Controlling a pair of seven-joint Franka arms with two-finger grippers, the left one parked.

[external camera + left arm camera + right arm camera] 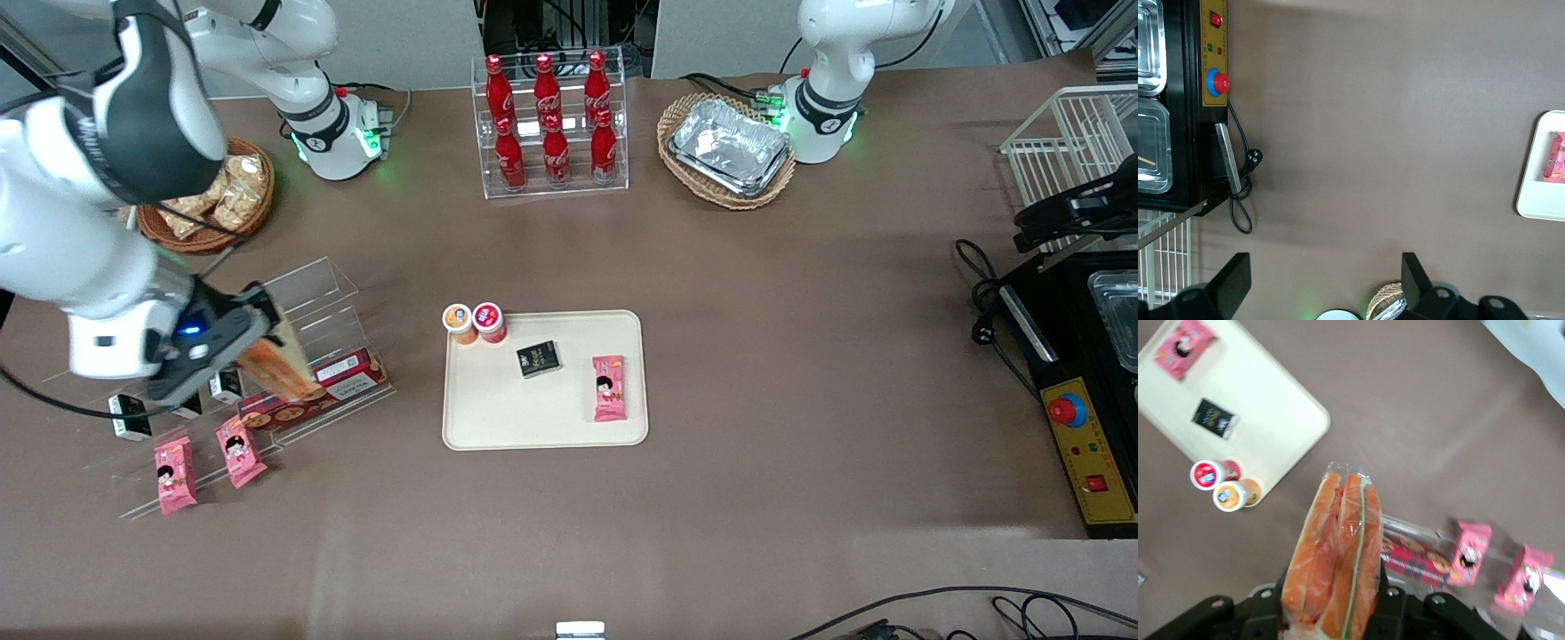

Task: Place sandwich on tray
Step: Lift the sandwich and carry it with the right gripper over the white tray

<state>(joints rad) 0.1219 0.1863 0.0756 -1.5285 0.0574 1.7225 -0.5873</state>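
**Sandwich in the grip, carry to the tray about to start**

The right arm's hand is gripping the clear-wrapped triangular sandwich of pale bread with orange-red and green filling, its two fingers closing on the wedge's lower end, as the wrist view shows plainly. The hand is hanging above the clear acrylic stepped display rack at the working arm's end of the brown tabletop, and the sandwich appears to be lifted off the rack rather than resting on it, though from the front it is overlapping the long red biscuit box lying on that rack.

The large flat cream-beige plastic tray with rounded corners is lying near the middle of the tabletop, well apart from the hand. It is already carrying a small black packet and a pink snack packet with a cartoon face; two small round cups, one orange-lidded and one red-lidded, are standing at its corner nearest the rack.

By my reading, the pick is done and the transport step is in hand. The next move is calling for a sideways carry toward the tray, high enough to clear the two cups, then a descent onto the bare stretch of tray nearer the front camera than the black packet, and only then a release.
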